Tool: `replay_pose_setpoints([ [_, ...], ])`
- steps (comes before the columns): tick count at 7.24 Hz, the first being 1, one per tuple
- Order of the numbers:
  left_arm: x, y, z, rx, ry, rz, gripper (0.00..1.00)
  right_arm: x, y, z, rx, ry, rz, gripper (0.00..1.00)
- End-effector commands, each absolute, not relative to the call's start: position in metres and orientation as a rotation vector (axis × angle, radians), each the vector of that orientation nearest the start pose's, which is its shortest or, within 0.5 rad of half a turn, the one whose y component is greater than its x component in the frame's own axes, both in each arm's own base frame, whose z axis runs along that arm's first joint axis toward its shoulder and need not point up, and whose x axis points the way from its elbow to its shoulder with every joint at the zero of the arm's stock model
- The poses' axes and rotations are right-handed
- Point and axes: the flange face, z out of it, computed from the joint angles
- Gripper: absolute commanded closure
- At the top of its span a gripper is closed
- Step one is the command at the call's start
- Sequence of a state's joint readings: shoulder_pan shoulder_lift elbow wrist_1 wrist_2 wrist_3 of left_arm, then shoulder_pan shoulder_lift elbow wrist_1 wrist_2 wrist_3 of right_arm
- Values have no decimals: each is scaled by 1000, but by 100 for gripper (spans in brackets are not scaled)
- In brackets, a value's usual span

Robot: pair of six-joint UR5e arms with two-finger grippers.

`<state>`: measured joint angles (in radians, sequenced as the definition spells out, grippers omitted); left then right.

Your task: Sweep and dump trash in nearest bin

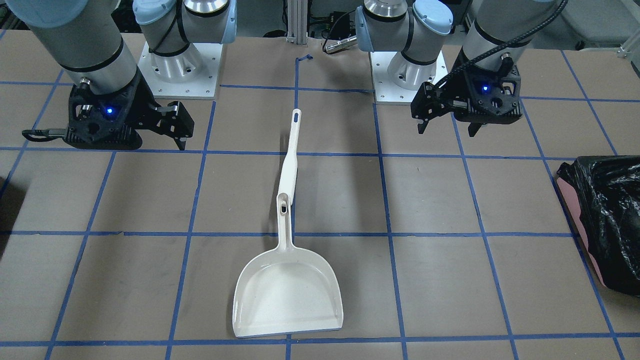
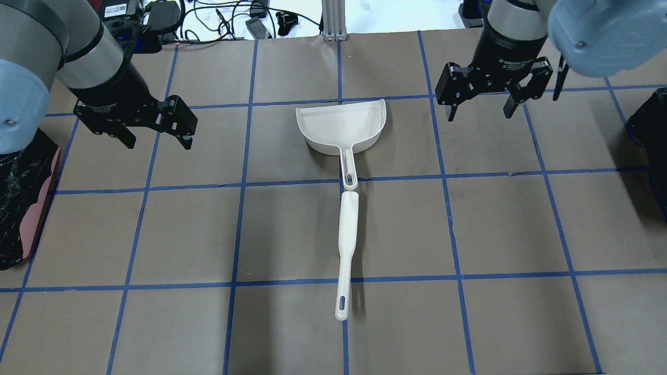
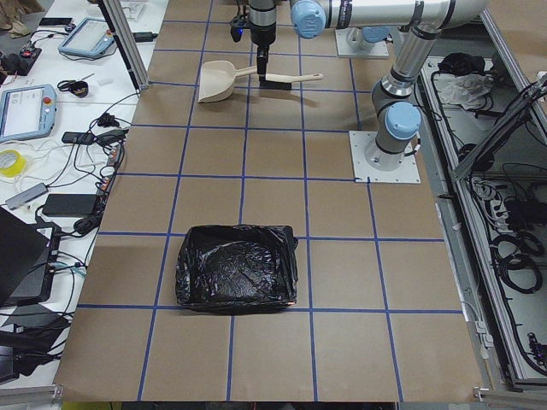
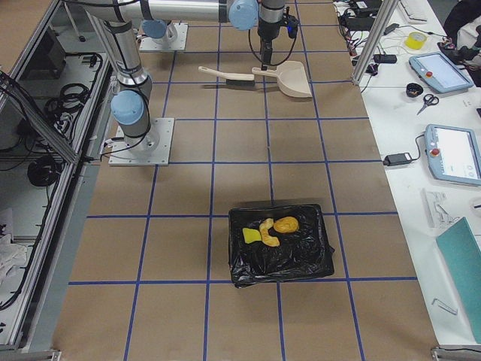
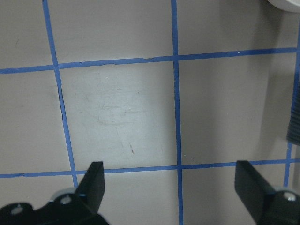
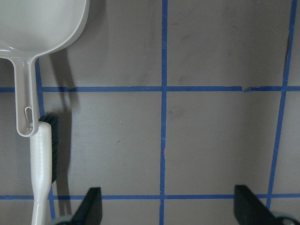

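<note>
A white dustpan (image 2: 341, 125) lies flat at mid-table, mouth away from me. A white brush (image 2: 346, 234) with black bristles lies on my side of it, its head touching the pan's handle. Both also show in the front view, the pan (image 1: 287, 285) and the brush (image 1: 290, 160). My left gripper (image 2: 156, 140) hovers open and empty to the pan's left. My right gripper (image 2: 479, 113) hovers open and empty to its right. The right wrist view shows the pan (image 6: 42, 23) and brush (image 6: 41, 159) left of the open right gripper (image 6: 168, 206). The left gripper (image 5: 172, 187) is over bare table.
A black-bagged bin (image 2: 21, 198) stands at the table's left end and also shows in the left side view (image 3: 238, 266). Another bin (image 4: 279, 244) at the right end holds yellow and orange trash. Blue tape lines grid the brown table.
</note>
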<state>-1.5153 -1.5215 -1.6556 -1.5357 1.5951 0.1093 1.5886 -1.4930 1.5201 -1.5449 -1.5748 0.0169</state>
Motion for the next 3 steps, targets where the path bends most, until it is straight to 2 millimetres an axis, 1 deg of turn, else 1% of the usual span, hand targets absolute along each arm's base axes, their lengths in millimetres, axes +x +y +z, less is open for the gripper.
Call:
replay_pose_setpoints([
  [1, -104, -475, 475, 91, 3111, 1, 0, 141, -503, 481, 0, 3149, 108, 0],
  [3, -104, -475, 475, 91, 3111, 1, 0, 140, -505, 478, -5, 3150, 99, 0],
])
